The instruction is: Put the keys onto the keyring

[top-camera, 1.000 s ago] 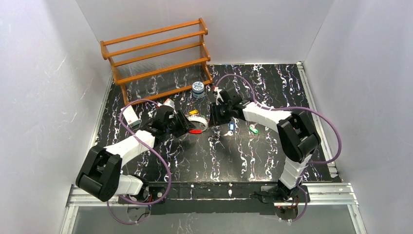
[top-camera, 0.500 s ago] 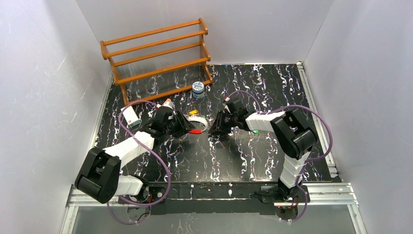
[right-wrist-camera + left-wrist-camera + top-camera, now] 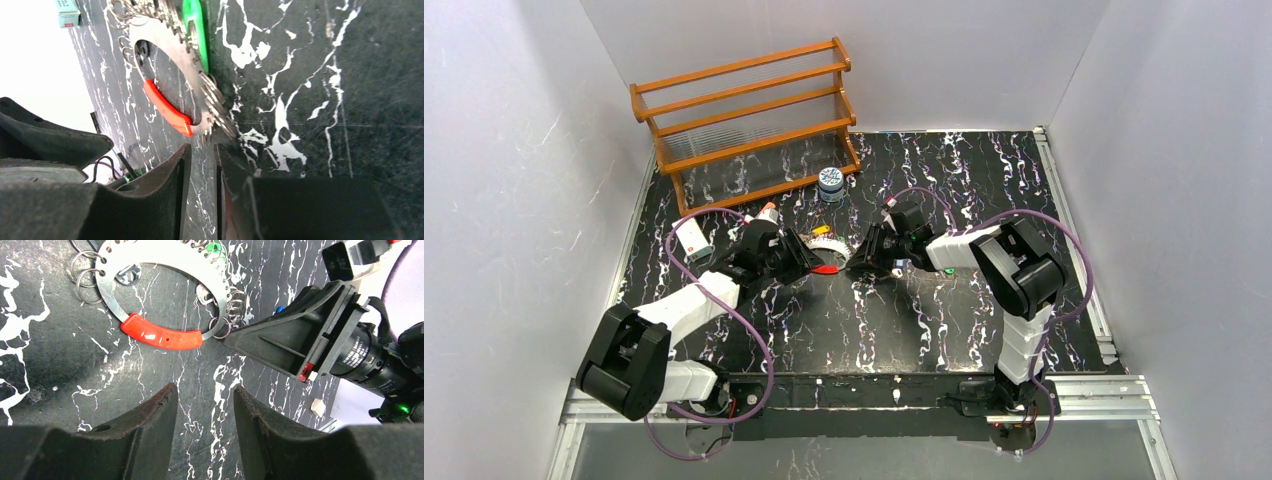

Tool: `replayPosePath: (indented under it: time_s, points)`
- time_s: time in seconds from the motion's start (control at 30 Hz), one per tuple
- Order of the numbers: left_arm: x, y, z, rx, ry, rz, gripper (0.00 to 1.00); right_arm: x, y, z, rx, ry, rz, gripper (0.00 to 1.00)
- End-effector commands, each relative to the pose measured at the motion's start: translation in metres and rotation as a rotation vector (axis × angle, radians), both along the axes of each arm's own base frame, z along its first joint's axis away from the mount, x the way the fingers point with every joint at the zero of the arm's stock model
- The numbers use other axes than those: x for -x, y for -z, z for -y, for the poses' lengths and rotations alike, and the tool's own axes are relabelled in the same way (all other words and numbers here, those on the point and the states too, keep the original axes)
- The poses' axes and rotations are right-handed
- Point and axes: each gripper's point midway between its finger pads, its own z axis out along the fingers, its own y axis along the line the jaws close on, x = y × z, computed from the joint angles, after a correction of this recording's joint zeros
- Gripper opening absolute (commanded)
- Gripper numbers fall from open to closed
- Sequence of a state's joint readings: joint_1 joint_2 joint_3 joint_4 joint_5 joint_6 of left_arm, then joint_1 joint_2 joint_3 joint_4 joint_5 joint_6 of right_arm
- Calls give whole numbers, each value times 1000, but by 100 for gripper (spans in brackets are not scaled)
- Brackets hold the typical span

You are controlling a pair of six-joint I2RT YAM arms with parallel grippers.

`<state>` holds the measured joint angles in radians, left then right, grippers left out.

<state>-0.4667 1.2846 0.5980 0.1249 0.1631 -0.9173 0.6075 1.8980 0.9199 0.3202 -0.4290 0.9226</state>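
The keyring lies flat mid-table, a silver arc with a red segment and several small split rings. It also shows in the right wrist view. A green key lies along the ring's silver part. A speck of blue key shows behind the right finger. My left gripper is open and empty, just short of the red segment. My right gripper is narrowly open with nothing between the fingers, its tips at the split rings by the red end. In the top view both grippers flank the ring.
A wooden rack stands at the back left with a blue-white jar in front of it. A white box lies left of the left arm. A green speck shows beside the right forearm.
My right gripper has turned and come down beside the ring's red end. My left gripper has barely moved.
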Motion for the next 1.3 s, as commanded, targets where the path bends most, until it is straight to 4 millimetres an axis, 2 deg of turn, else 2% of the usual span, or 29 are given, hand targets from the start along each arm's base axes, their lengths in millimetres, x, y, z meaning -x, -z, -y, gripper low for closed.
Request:
replayPosePath:
  time_s: [0.0, 0.17, 0.47, 0.67, 0.8, 0.97, 1.27]
  points:
    - [-2, -7, -4, -7, -16, 20, 44, -8, -1, -2, -23, 13, 17, 29]
    - [-3, -7, -4, -9, -17, 20, 44, -11, 6, 1, 6, 23, 24, 25]
    - [-4, -8, -5, -13, -18, 28, 44, -19, 0, -4, -9, -9, 96, 17]
    - [-5, -12, -5, -13, -15, 45, 44, -24, -10, -3, 12, -52, 176, 2]
    - [-7, -16, -5, -17, -11, 62, 44, -24, -23, -2, 25, -120, 263, 1]
    - [-11, -25, -7, -34, -4, 98, 43, -19, -48, 0, 31, -232, 400, 1]
    - [-16, -42, -4, -35, 25, 168, 31, -9, -89, 8, 28, -325, 600, 1]
